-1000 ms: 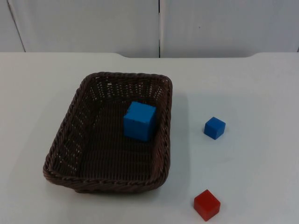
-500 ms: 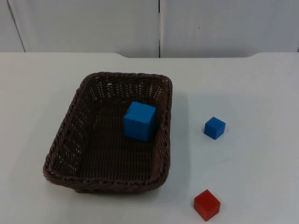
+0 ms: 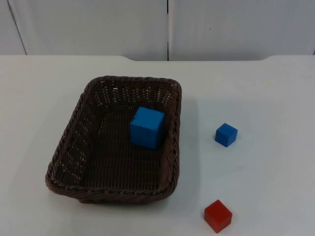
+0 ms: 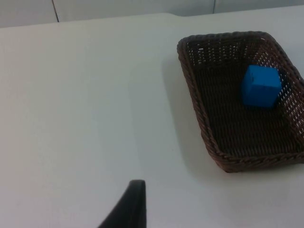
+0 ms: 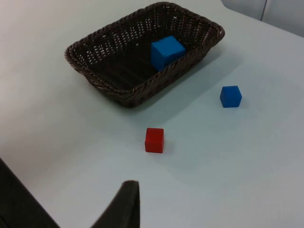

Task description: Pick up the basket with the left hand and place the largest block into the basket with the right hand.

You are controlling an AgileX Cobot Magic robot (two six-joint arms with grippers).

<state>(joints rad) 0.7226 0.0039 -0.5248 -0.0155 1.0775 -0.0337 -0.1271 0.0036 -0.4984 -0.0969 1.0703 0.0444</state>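
A dark brown wicker basket [image 3: 115, 189] rests on the white table, left of centre. The large blue block [image 3: 147, 127] lies inside it, against the right wall. My left gripper [image 4: 130, 209] hangs over bare table well away from the basket [image 4: 194, 95] and the large blue block [image 4: 260, 86]; it waits. My right gripper [image 5: 123, 209] is drawn back from the basket [image 5: 95, 76] and the large blue block [image 5: 167, 52]. Neither gripper holds anything.
A small blue block [image 3: 226, 134] sits on the table right of the basket. A red block [image 3: 217, 215] lies near the front edge. In the right wrist view the red block [image 5: 154, 140] is nearer my gripper than the small blue block [image 5: 231, 96].
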